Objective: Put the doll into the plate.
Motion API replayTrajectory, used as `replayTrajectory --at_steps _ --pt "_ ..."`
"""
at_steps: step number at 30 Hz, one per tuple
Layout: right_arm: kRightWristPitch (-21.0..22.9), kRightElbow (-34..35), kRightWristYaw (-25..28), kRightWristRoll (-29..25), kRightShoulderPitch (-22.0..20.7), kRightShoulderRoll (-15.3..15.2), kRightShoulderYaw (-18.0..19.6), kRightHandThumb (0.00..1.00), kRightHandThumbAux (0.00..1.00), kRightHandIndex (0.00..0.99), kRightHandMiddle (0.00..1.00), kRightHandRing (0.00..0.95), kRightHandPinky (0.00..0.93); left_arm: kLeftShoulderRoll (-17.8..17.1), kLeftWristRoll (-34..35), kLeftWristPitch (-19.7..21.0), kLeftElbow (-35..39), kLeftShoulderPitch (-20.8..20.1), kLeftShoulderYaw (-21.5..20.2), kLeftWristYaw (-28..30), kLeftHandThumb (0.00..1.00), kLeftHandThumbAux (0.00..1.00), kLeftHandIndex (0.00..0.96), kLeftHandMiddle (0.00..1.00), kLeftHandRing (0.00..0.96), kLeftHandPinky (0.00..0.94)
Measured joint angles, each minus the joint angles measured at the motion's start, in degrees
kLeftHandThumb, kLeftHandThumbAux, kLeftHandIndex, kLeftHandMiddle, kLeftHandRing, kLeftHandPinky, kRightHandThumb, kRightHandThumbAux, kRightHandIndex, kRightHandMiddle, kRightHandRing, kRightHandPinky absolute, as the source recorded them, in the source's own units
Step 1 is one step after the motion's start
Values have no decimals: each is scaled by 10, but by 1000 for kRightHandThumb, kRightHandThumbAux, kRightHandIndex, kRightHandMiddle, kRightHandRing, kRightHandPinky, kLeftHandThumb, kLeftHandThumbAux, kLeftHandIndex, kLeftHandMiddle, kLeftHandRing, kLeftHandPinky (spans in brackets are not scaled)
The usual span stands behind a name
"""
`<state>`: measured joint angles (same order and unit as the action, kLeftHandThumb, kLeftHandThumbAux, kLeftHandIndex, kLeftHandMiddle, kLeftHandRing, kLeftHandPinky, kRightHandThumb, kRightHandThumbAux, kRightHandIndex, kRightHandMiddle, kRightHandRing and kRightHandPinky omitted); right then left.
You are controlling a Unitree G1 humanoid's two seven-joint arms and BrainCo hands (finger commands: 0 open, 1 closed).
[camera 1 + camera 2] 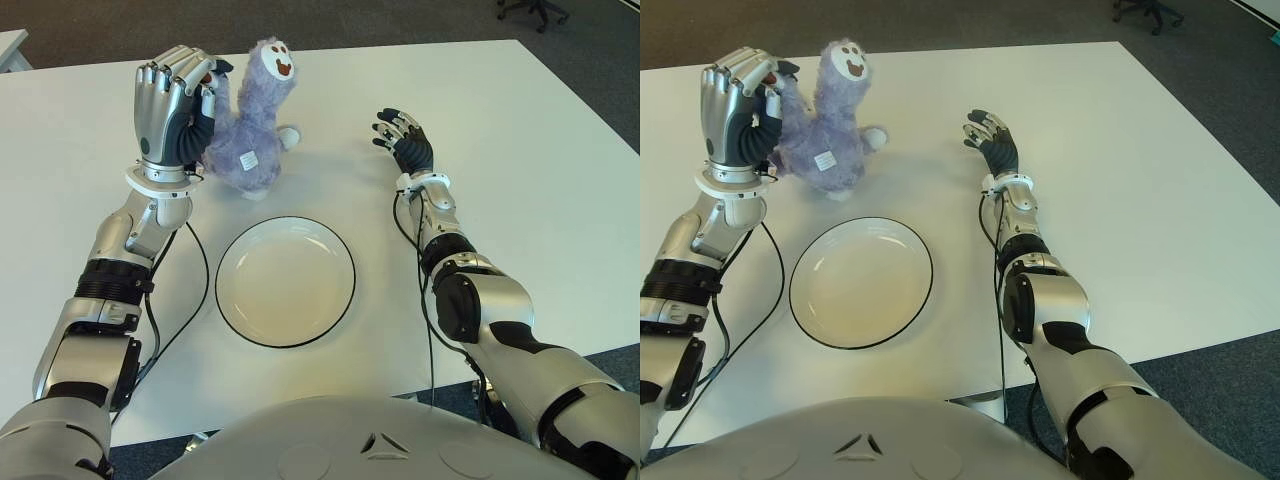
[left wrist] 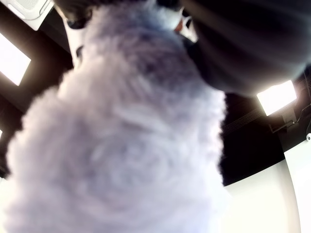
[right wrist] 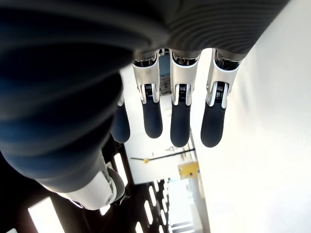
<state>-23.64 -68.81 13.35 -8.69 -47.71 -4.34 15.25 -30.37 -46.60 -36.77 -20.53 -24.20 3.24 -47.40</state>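
Observation:
A fuzzy purple doll (image 1: 250, 120) with a white foot sole sits on the white table (image 1: 520, 180), beyond the plate and to its left. My left hand (image 1: 180, 100) is raised beside it, fingers curled around the doll's arm and side. In the left wrist view the doll's fur (image 2: 121, 141) fills nearly everything. The white plate (image 1: 285, 281) with a dark rim lies nearer to me, with nothing in it. My right hand (image 1: 403, 135) shows to the right of the doll over the table, fingers (image 3: 180, 116) spread and holding nothing.
Black cables (image 1: 200, 260) run along both arms over the table near the plate. An office chair base (image 1: 535, 10) stands on the dark floor at the far right. The table's front edge is close to my body.

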Motion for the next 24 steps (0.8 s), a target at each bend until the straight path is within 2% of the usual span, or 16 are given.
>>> replayTrajectory --at_steps 6,7,9,24 --pt "0 0 0 0 0 0 -1 478 778 225 203 232 291 -1 7 -3 0 -1 -1 5 945 650 380 523 482 670" --pt "0 0 0 0 0 0 -1 479 778 225 202 233 296 -1 8 -4 0 -1 -1 7 941 657 358 489 572 657" --pt "0 0 0 0 0 0 -1 481 776 224 202 233 298 -2 11 -6 1 -2 -1 10 940 660 350 479 598 646" --pt "0 1 -1 0 0 -1 -3 480 765 207 195 233 298 -4 22 -16 4 -11 -5 18 937 661 350 474 594 648"
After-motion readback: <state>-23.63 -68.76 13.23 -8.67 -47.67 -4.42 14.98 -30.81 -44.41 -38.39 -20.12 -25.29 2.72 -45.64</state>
